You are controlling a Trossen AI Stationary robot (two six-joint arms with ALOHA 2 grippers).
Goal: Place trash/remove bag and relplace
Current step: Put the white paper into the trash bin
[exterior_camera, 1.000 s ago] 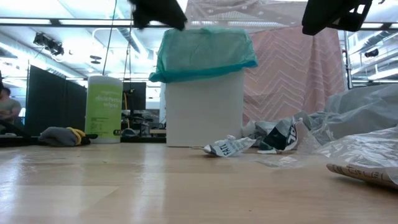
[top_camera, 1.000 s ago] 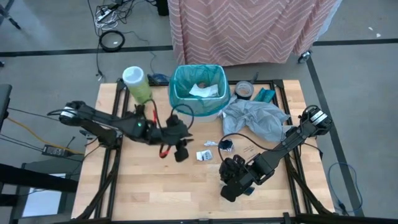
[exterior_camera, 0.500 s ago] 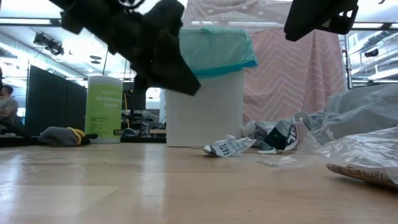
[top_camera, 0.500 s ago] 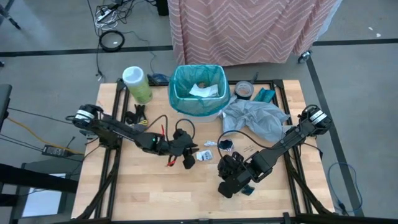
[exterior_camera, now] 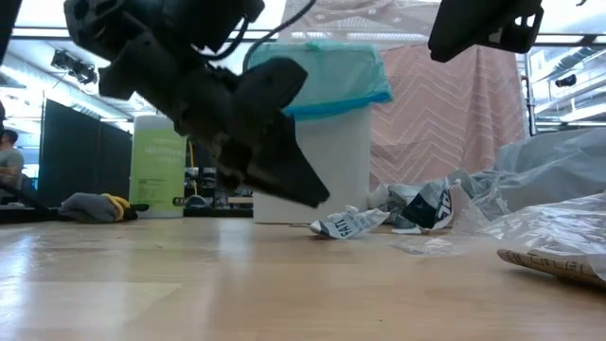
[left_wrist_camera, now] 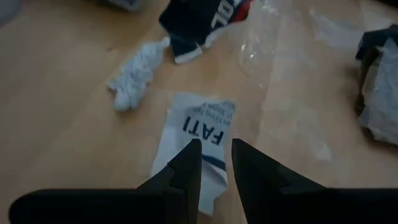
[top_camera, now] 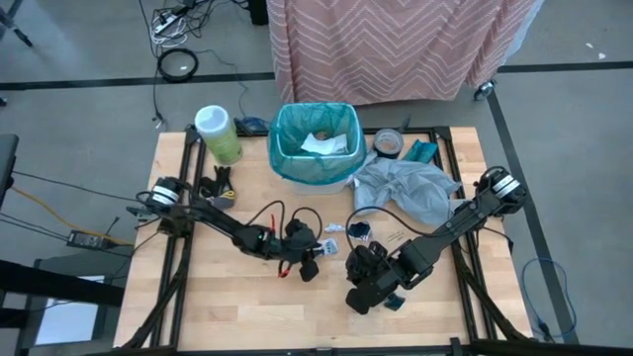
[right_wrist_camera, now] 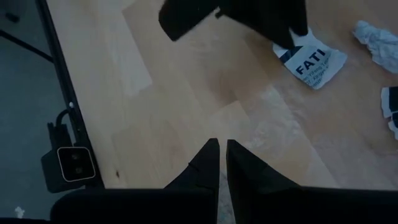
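Note:
A white wrapper printed "FATI" point(left_wrist_camera: 199, 134) lies flat on the wooden table point(top_camera: 227, 307). My left gripper point(left_wrist_camera: 216, 149) hangs just above its near end, open by a narrow gap and slanting down; in the low view the gripper point(exterior_camera: 317, 197) is clear of the wrapper point(exterior_camera: 346, 224). Around the wrapper lie a crumpled white scrap point(left_wrist_camera: 134, 81), a dark blue packet point(left_wrist_camera: 205, 18) and clear plastic point(left_wrist_camera: 273, 50). The white bin point(top_camera: 315, 178), lined with the teal bag point(top_camera: 287, 148), stands at the far middle with white paper inside. My right gripper point(right_wrist_camera: 219, 144) hovers shut above bare table at the near right.
A pale grey plastic bag point(top_camera: 406, 188) lies right of the bin. A green wipes canister point(top_camera: 218, 133) stands at the far left, and a tape roll point(top_camera: 388, 143) lies at the far right. The table's near edge holds a small camera point(right_wrist_camera: 74, 163). Bare wood lies near left.
My left gripper has come down from bin-rim height and moved toward the table's near-right, to just above the "FATI" wrapper, rolling a little. The wrapper and other litter have stayed where they lay.

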